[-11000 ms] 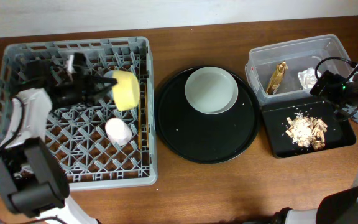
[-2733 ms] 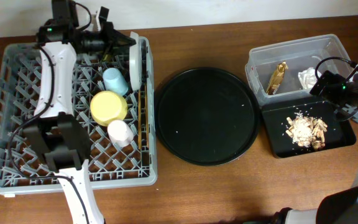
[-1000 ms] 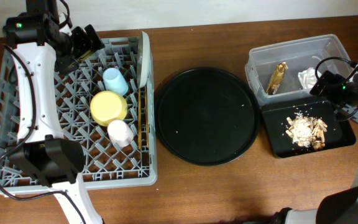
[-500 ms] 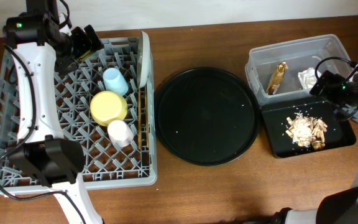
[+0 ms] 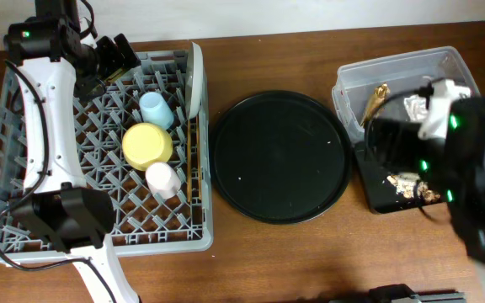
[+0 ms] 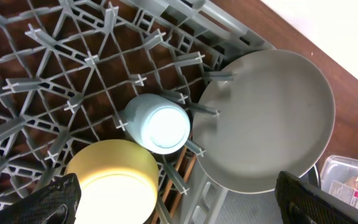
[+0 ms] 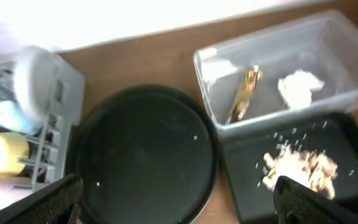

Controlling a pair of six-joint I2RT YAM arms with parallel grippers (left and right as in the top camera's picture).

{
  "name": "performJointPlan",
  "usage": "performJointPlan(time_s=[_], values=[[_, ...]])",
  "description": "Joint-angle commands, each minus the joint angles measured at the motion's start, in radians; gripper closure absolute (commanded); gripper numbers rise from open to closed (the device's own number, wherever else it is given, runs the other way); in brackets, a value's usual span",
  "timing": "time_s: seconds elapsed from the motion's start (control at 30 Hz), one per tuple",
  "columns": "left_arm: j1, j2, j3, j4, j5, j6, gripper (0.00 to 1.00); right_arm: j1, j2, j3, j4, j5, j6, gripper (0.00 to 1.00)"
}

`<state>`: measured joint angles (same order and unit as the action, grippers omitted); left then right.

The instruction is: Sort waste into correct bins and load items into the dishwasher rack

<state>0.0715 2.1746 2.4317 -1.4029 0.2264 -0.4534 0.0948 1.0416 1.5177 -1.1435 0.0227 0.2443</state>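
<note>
the grey plastic dishwasher rack (image 5: 99, 242), a square lattice with rows of upright pegs, holds all the dishes: a small light-blue cup (image 6: 160, 124) with one round end facing up, a glossy yellow bowl (image 5: 147, 146) just beside it, and a small pale pink cup (image 5: 162, 178) next to the bowl

the smooth pale grey plate (image 6: 266, 121) stands on edge among the pegs by the rack wall nearest the large round black tray (image 5: 280, 156), and thin wooden chopsticks (image 5: 194, 168) lie along that same wall

the left gripper (image 5: 112, 55) hangs over the rack's far side, its black fingers (image 6: 42, 202) spread wide with nothing between them

the clear plastic tub (image 5: 445, 59), a rounded rectangle, contains the crinkled gold-brown wrapper (image 7: 244, 93) and the crumpled white tissue (image 7: 300, 87), lying apart

touching the tub's near side is the shallow black rectangular tray (image 7: 247, 193), with flaky beige-brown food scraps (image 7: 300, 168) piled in it

the right arm shows overhead only as a blur above this tray; from its wrist, the right gripper (image 7: 188, 200) has its dark fingers at the frame's bottom corners, wide apart and empty

everything sits on a brown wooden table (image 5: 310, 252)
</note>
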Motion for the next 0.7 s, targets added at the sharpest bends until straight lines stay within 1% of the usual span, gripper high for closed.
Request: performJointPlan(time_s=[0.0, 0.03, 0.1, 0.17, 0.27, 0.33, 0.4, 0.47, 0.57, 0.67], values=[[0.002, -0.015, 0.01, -0.001, -0.014, 0.013, 0.01, 0.075, -0.11, 0.0, -0.003, 0.207, -0.057, 0.01], [0.002, -0.015, 0.01, -0.001, -0.014, 0.013, 0.01, 0.083, -0.142, -0.009, -0.003, 0.253, -0.057, 0.01], [0.002, -0.015, 0.01, -0.001, -0.014, 0.013, 0.01, 0.082, -0.218, -0.05, 0.026, 0.285, -0.067, 0.01], [0.002, -0.015, 0.01, -0.001, -0.014, 0.013, 0.01, 0.082, -0.305, -0.127, 0.119, 0.268, -0.122, 0.01], [0.002, -0.015, 0.01, -0.001, -0.014, 0.013, 0.01, 0.082, -0.463, -0.314, 0.364, 0.205, -0.23, 0.01], [0.002, -0.015, 0.01, -0.001, -0.014, 0.013, 0.01, 0.077, -0.605, -0.507, 0.608, 0.153, -0.288, 0.01], [0.002, -0.015, 0.01, -0.001, -0.014, 0.013, 0.01, 0.053, -0.732, -0.695, 0.819, 0.111, -0.293, 0.01], [0.002, -0.015, 0.01, -0.002, -0.014, 0.013, 0.01, 0.024, -0.824, -0.849, 0.987, 0.06, -0.293, 0.01], [0.002, -0.015, 0.01, -0.001, -0.014, 0.013, 0.01, -0.008, -0.916, -1.029, 1.187, 0.005, -0.292, 0.01], [0.002, -0.015, 0.01, -0.001, -0.014, 0.013, 0.01, -0.019, -0.996, -1.199, 1.306, -0.017, -0.292, 0.01]])
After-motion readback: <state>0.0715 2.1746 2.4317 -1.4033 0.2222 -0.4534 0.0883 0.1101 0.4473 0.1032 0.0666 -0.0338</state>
